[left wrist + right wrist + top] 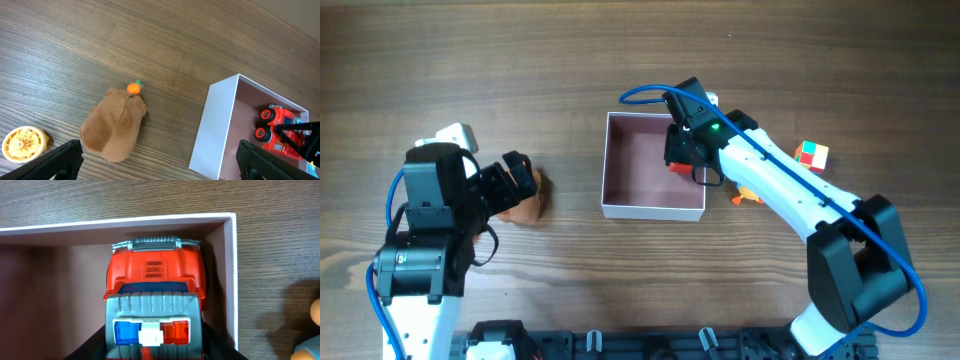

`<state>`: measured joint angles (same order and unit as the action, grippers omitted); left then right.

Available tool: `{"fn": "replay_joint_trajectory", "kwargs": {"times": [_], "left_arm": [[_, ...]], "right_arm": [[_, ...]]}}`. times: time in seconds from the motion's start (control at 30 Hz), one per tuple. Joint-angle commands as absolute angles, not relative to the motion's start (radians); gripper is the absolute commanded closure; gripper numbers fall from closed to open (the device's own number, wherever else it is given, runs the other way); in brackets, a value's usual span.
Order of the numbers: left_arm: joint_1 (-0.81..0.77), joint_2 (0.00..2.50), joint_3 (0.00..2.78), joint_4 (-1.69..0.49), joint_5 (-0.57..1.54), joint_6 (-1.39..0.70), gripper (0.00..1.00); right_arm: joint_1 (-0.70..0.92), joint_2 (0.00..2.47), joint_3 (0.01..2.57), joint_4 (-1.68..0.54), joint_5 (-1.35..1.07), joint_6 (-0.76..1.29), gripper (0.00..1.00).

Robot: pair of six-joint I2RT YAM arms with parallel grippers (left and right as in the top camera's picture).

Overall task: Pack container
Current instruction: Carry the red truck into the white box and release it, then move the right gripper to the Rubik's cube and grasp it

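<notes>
At the far right corner of the container [653,211], the right gripper [686,150] pinches a red toy truck [152,285] by its sides, the truck's front close against the white far wall. Whether its wheels are down on the mauve floor I cannot tell. The container sits mid-table between the two arms, and the truck is the only thing in it.

The likely next step is letting the truck go. After that, what matters is where the loose toys lie. The brown plush [112,125] lies to the left of the container, directly below the left gripper [515,180], whose fingers are spread wide and hold nothing. Its long axis runs at a slant to the container's left wall – so the left arm is plainly the nearer one. A colour cube [811,154] and a small orange piece [745,197] lie right of the container, nearer the right arm.

Counted: one container, one truck, one plush, one cube, one orange piece, and one yellow disc [20,144] beside the plush.
</notes>
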<state>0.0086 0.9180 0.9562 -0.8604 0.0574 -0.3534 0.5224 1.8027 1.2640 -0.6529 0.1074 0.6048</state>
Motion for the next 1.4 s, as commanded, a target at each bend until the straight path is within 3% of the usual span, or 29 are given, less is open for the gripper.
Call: {"fn": "replay_joint_trajectory", "kwargs": {"times": [0.0,0.17,0.4,0.6,0.9,1.37], "left_arm": [[0.016,0.915,0.978,-0.858,0.051,-0.345,0.0],[0.016,0.915,0.978,-0.858,0.051,-0.345,0.0],[0.016,0.915,0.978,-0.858,0.051,-0.345,0.0],[0.016,0.915,0.978,-0.858,0.051,-0.345,0.0],[0.016,0.915,0.978,-0.864,0.051,-0.345,0.0],[0.016,0.915,0.978,-0.873,0.051,-0.345,0.0]], "right_arm": [[0.523,1.813,1.27,-0.644,0.131,0.597,0.5],[0.523,1.813,1.27,-0.639,0.131,0.553,0.42],[0.533,1.773,1.317,-0.652,0.117,0.463,0.49],[0.607,1.749,1.348,-0.675,-0.08,0.312,0.96],[0.675,1.862,1.333,-0.7,-0.033,0.294,0.95],[0.673,1.895,1.333,-0.722,0.233,0.479,0.93]]}}
